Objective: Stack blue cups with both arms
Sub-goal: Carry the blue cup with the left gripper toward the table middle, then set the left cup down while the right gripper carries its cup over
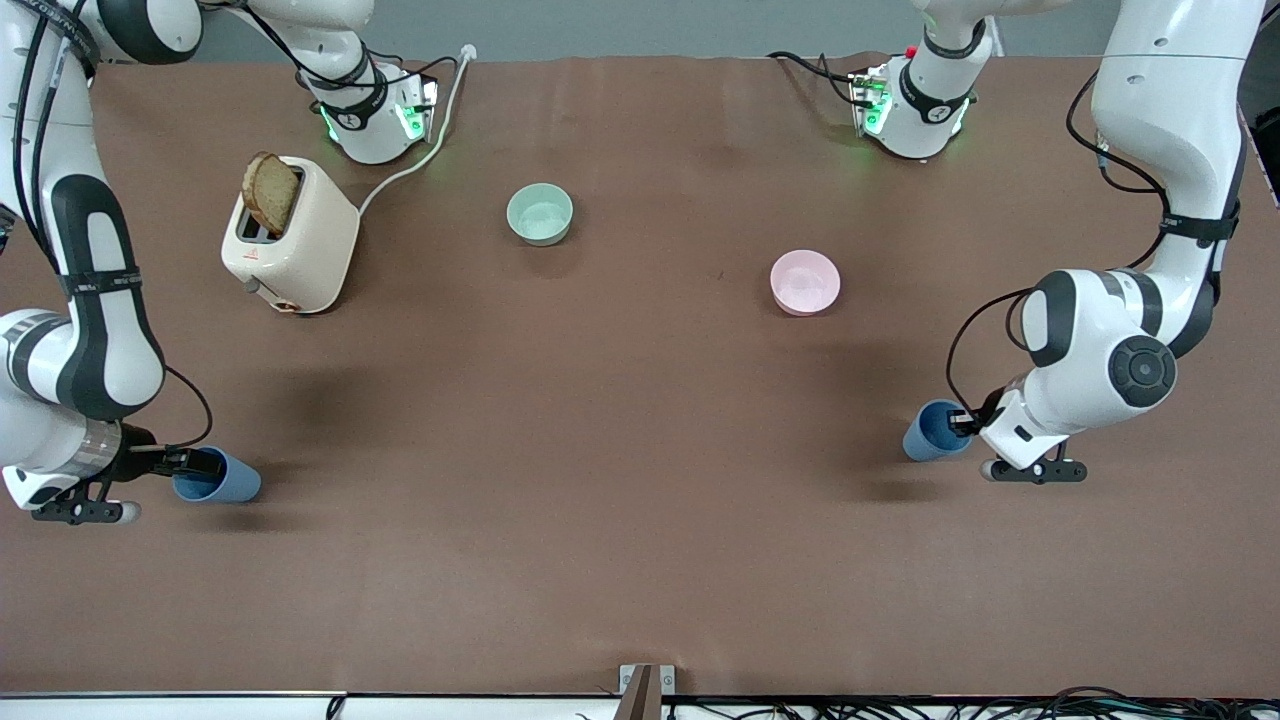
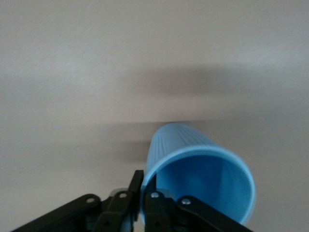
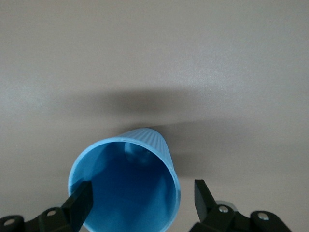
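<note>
Left gripper clamped on one blue cup's rim, right gripper spread around another; bowls, toaster apart

One cup stood upright at the right arm's end of the table, the other cup toward the left arm's end (both nearer the front camera than the bowls). The two bowls sat between, well apart, with the toaster toward the right arm's end, bread in its slot.

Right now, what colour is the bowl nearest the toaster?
Mint green bowl; clearest in the front view.
</note>
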